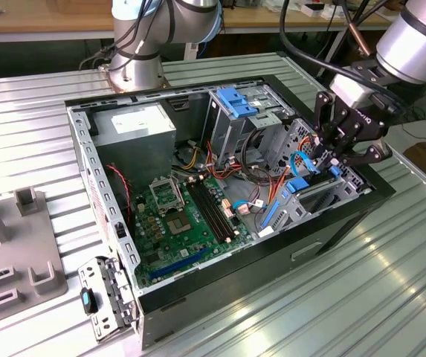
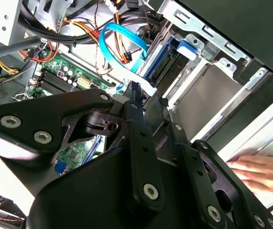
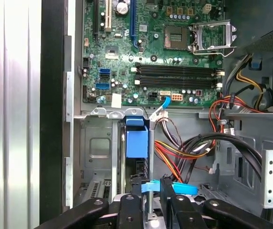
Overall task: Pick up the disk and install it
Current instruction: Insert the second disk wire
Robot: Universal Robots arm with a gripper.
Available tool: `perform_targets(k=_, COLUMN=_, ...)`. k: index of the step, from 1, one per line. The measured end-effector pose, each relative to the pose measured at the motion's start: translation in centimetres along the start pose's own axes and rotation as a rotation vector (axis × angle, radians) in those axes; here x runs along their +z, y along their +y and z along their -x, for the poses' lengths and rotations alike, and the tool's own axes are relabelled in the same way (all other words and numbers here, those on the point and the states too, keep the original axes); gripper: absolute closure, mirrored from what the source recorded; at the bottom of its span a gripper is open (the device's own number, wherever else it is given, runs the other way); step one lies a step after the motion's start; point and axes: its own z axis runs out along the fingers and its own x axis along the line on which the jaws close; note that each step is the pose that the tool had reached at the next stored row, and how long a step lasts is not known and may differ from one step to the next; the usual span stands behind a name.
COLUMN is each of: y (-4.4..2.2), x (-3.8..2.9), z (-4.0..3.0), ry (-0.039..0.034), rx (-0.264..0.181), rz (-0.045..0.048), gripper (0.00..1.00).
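Your black gripper [image 1: 344, 146] sits over the case's drive bay, fingers [image 3: 131, 210] pinched narrowly on the blue-railed grey disk [image 3: 137, 143], edge-on so it slides in.

- The gripper [image 3: 148, 210] is cut off by the picture's edge in the first wrist view, so you can't tell how its fingers stand.
- A hand [image 2: 260, 174] is cut off at the second wrist view's edge.
- The disk [image 3: 137, 143] sits mostly hidden in its slot.

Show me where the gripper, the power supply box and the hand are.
gripper [image 1: 337, 158], exterior view, between its fingertips.
power supply box [image 1: 134, 123], exterior view, on its white label.
hand [image 2: 260, 172], second wrist view, on its middle.
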Motion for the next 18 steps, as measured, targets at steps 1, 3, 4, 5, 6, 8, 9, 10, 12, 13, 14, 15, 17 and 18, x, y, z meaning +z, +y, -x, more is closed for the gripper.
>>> perform_targets(k=1, y=-0.16, x=0.0, z=0.0, ry=0.0, rx=-0.01, rz=0.0011, gripper=0.7)
perform_targets(k=3, y=-0.61, x=0.0, z=0.0, ry=0.0, rx=-0.066, rz=0.0057, gripper=0.7)
perform_targets(k=4, y=-0.7, x=-0.01, z=-0.01, ry=0.0005, rx=-0.095, rz=0.0081, gripper=0.7)
perform_targets(k=5, y=-0.88, x=-0.01, z=-0.01, ry=0.0002, rx=-0.13, rz=0.0117, gripper=0.7)
perform_targets(k=6, y=-1.0, x=-0.02, z=-0.02, ry=0.0002, rx=-0.147, rz=0.014, gripper=0.7)
perform_targets(k=8, y=-1.34, x=-0.03, z=-0.02, ry=-0.0006, rx=-0.188, rz=0.0197, gripper=0.7)
perform_targets(k=9, y=-1.55, x=-0.03, z=-0.03, ry=-0.0047, rx=-0.209, rz=0.0212, gripper=0.7)
perform_targets(k=10, y=-1.75, x=-0.03, z=-0.03, ry=-0.0081, rx=-0.218, rz=0.0219, gripper=0.7)
perform_targets(k=12, y=-1.8, x=-0.03, z=-0.03, ry=-0.0083, rx=-0.222, rz=0.0224, gripper=0.7)
perform_targets(k=13, y=-1.8, x=-0.03, z=-0.03, ry=-0.0083, rx=-0.223, rz=0.0225, gripper=0.7)
perform_targets(k=14, y=-1.8, x=-0.04, z=-0.03, ry=-0.0083, rx=-0.223, rz=0.0225, gripper=0.7)
perform_targets(k=15, y=-1.81, x=-0.03, z=-0.03, ry=-0.008, rx=-0.223, rz=0.0225, gripper=0.7)
perform_targets(k=17, y=-2.05, x=-0.03, z=0.18, ry=-0.0076, rx=-0.234, rz=0.0233, gripper=0.7)
perform_targets(k=18, y=-2.21, x=-0.01, z=0.34, ry=-0.0076, rx=-0.241, rz=0.0239, gripper=0.7)
